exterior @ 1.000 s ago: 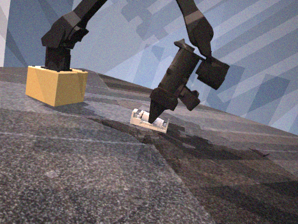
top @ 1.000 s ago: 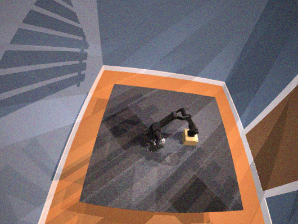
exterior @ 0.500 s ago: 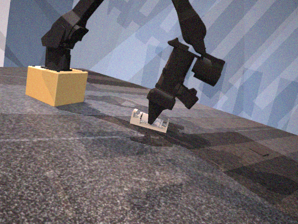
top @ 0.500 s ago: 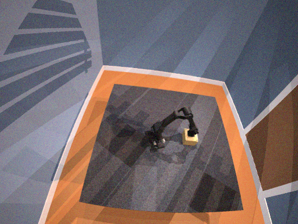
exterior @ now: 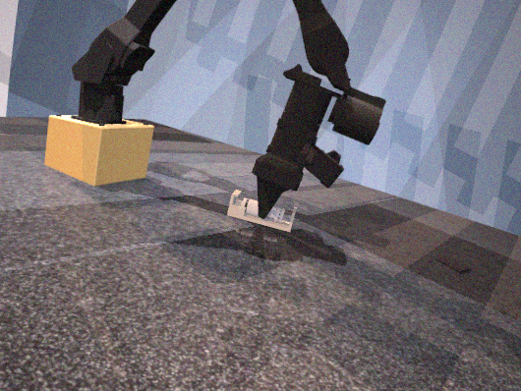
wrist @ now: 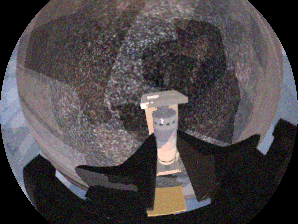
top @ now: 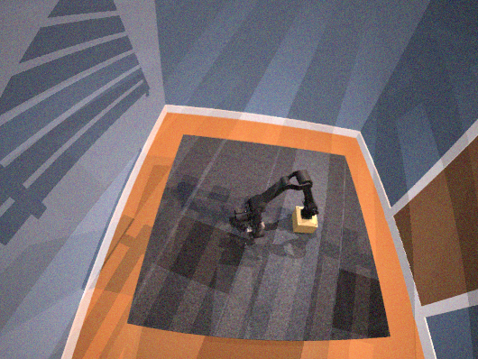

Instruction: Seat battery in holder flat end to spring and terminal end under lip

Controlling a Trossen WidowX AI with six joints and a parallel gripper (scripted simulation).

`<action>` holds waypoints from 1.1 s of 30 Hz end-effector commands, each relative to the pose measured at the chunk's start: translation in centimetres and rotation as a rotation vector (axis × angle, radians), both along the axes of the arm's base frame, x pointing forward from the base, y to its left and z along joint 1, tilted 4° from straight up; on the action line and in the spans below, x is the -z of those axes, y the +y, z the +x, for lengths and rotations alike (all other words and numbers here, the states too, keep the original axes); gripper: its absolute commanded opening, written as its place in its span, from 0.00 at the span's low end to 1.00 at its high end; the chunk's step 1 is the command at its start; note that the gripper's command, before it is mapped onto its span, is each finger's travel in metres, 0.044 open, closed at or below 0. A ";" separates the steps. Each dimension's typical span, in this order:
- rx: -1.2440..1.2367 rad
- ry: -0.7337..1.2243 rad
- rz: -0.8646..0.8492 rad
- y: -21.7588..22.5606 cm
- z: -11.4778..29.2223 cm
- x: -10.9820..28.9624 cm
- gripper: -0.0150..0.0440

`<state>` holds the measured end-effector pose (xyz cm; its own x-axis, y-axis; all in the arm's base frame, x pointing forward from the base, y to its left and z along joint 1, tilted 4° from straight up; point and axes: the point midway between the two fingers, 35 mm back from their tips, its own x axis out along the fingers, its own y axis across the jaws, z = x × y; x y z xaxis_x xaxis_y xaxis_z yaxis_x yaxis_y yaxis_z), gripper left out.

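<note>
Spreading under blue walls [top: 280, 50], a speckled grey mat [top: 252, 289] covers orange floor [top: 388, 243].

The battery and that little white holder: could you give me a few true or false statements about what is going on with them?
1. The end effector is shut on the battery. True.
2. The holder sits on top of the yellow block. False: it lies on the grey floor, apart from the block.
3. The arm's base stands on the yellow block. True.
4. The end effector hangs high above the holder. False: its tips reach down into it.
</note>
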<state>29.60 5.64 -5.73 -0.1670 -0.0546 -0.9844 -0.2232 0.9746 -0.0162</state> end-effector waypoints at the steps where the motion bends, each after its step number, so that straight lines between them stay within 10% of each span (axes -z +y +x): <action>1: -0.002 -0.018 0.006 0.1 0.1 0.0 0.38; 33: -0.003 -0.022 0.005 -0.2 -1.2 0.0 0.38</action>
